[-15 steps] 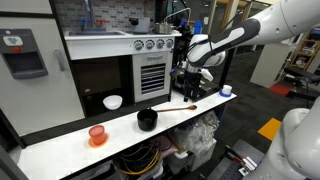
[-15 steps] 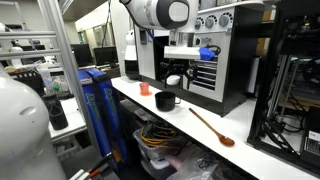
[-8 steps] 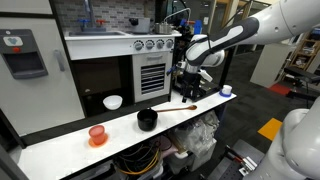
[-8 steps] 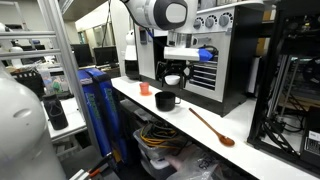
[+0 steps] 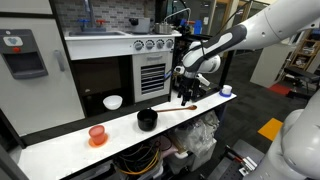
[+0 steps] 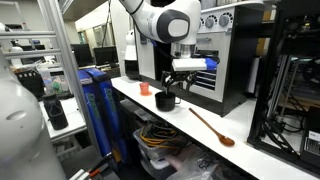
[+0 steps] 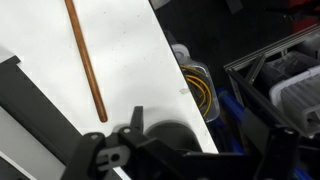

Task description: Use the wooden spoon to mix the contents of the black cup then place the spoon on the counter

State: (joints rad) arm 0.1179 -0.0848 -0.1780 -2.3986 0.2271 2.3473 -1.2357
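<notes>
Wooden spoon point(image 5: 170, 108) lies flat on the white desk point(image 5: 60, 144), at about 3 o'clock of the black cup point(image 5: 147, 120) in an exterior view. Neither spoon nor cup has shifted over the last second. What has changed is the arm point(image 5: 236, 40): it has dropped lower, with the jaws still well above the spoon. In the wrist view the handle point(image 7: 85, 60) runs from the top left down toward the middle, its free end close to the jaws, which stand wide apart and hold nothing. This looks like the opening of the reach for the handle. Nothing is grasped yet, so stirring the cup and laying the spoon back down are all still to do.
</notes>
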